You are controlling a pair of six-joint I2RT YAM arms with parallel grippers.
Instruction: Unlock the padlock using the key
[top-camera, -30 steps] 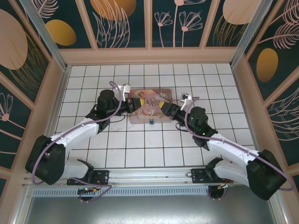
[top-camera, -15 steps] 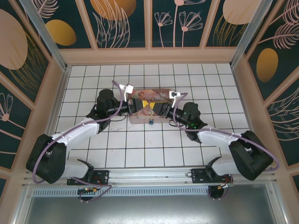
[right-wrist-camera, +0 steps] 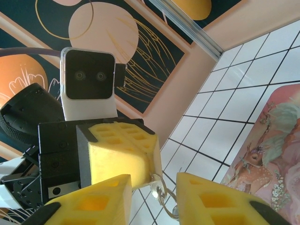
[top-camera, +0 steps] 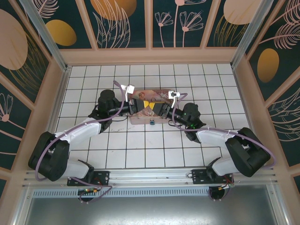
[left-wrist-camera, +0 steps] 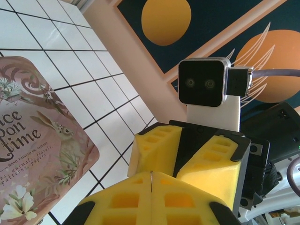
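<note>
Pinching fingers, left [left-wrist-camera: 117, 201]: pressed flat together, no gap at the seam; a thin silvery key ring [right-wrist-camera: 161, 199] hangs at their tip, so they appear to clamp it; the key itself cannot be made out
Right fingers [right-wrist-camera: 215, 201]: apart, one on each side of the ring; contact with it cannot be told; the gap is narrower than a second ago
Left gripper [left-wrist-camera: 151, 187]: raised over the pink tin [top-camera: 136, 119], pointing at the other arm
Right gripper [right-wrist-camera: 154, 199]: a second ago it sat a little back, over the tin's right end; now it is slightly further in, nose to nose with the left one above the lid
Padlock [top-camera: 151, 123]: blue body, at the middle of the tin's near edge, below and between the two grippers; neither touches it
Table [top-camera: 140, 150]: white tiled top; the tin lies on it
Meaning of the change: likely a hand-over of the key from left to right, half done; unlocking not yet begun
Risk: the ring is thin and loose; a closing pinch may catch wire and not key
</note>
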